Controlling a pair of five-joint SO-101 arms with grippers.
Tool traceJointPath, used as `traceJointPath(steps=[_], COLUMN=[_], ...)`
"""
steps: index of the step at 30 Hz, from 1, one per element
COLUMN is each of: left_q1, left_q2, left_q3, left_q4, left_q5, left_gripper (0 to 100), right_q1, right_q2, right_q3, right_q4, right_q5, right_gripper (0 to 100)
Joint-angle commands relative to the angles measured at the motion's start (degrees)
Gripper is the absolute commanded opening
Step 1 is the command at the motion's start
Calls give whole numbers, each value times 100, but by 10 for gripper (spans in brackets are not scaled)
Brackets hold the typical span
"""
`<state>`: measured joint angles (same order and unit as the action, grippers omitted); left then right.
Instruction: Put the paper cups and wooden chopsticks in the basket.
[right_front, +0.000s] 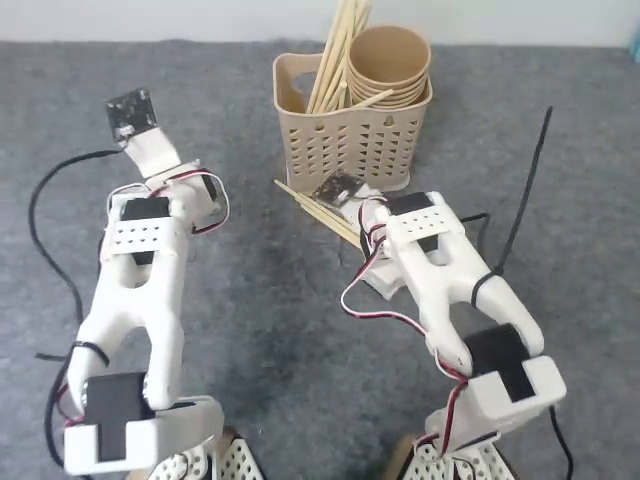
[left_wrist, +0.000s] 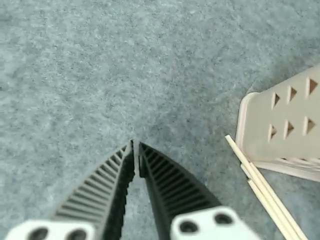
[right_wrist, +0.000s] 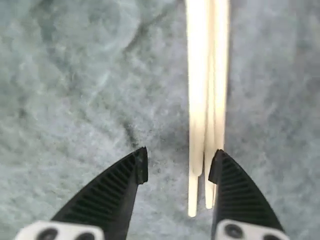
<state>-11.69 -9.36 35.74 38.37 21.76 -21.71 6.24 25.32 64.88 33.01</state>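
1. Right pincer (right_wrist: 180, 165): spread, tips low over the table (right_front: 250, 300), one tip on each side of the loose chopsticks (right_wrist: 205, 100). It is not pinching them. The bundle lies closer to one tip than the other.
2. Loose chopsticks: pale wood, thin and straight. Several lie flat side by side, their near ends staggered.
3. Left pincer (left_wrist: 136, 146): pressed together, holding nothing, over bare table, well apart from the right one.
4. Basket (right_front: 350, 140): beige plastic with perforated walls, upright at the far side of the table. The far ends of the loose chopsticks lie just beside its base.
5. Inside the basket: nested brown paper cups (right_front: 390, 60) stand upright. Beside them, the basket chopsticks (right_front: 335, 50) lean and stick out above the rim.
6. Surroundings: grey felt-like table cover; a black cable (right_front: 525, 190) runs beside the right arm. In the high view that arm covers part of the loose bundle.
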Motion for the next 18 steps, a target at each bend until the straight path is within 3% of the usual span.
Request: traceJointPath(steps=[1, 7, 13, 18], left_q1=[0, 0, 9, 9], left_q2=[-255, -255, -255, -255], left_q3=[-48, -40, -31, -31], left_q4=[-132, -141, -141, -141], left_q5=[-70, -70, -70, -70], left_gripper=[16, 16, 16, 16], right_q1=[110, -40, -277, -303], right_q2=[4, 163, 391, 268], right_q3=[-167, -141, 35, 35], right_q4=[-101, -40, 31, 391], right_q5=[519, 949, 1319, 1301], right_gripper=[213, 201, 17, 8])
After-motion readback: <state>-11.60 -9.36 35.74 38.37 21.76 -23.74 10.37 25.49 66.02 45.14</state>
